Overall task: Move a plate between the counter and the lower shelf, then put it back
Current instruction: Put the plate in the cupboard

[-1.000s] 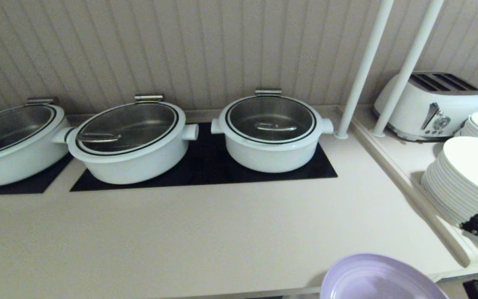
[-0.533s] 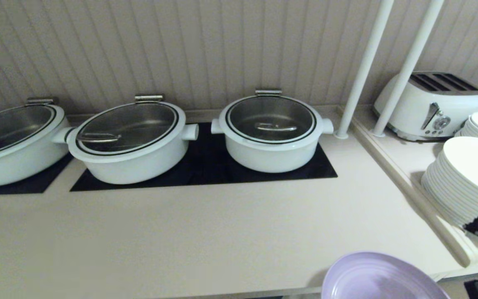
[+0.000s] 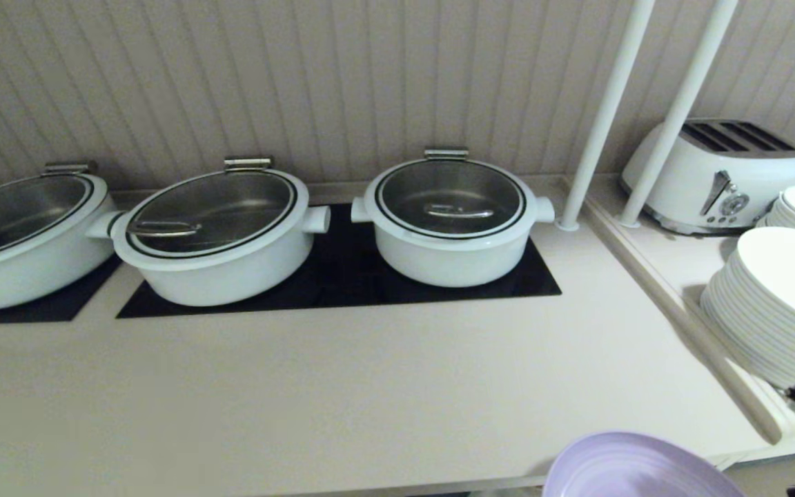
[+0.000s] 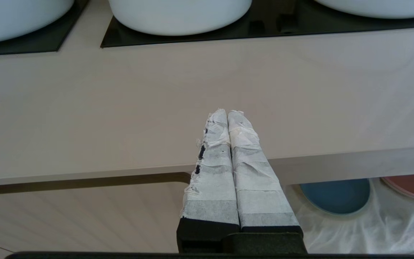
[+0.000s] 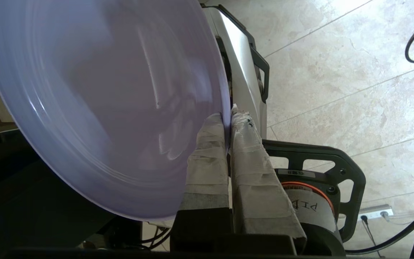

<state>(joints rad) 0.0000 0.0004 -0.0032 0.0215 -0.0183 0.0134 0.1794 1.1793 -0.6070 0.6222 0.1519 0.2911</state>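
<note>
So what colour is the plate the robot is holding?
Light purple plate, clearest in the right wrist view.

We see the plate (image 5: 95,108) smooth with soft sheen, gripper fingers (image 5: 250,162) wrapped in wrinkled tape, counter (image 3: 342,386) smooth.

Fingers (image 5: 210,151) wrapped in frayed white tape, black bases; black-framed base, orange ring

R gripper (image 5: 227,118) clamps rim of plate (image 5: 99,97), plate off the counter (image 3: 342,407) front edge, beside its right end; tiled floor (image 5: 340,68) w/ robot base (image 5: 314,201) under it. Beyond gripper on counter: 3 pots (image 3: 451,221) in a row on hob panels (image 3: 342,279). To its right: side ledge (image 3: 673,259) w/ toaster (image 3: 718,172) behind plate stacks (image 3: 777,297). L gripper (image 4: 227,117) fwd of counter edge, lower shelf (image 4: 354,223) below it
</note>
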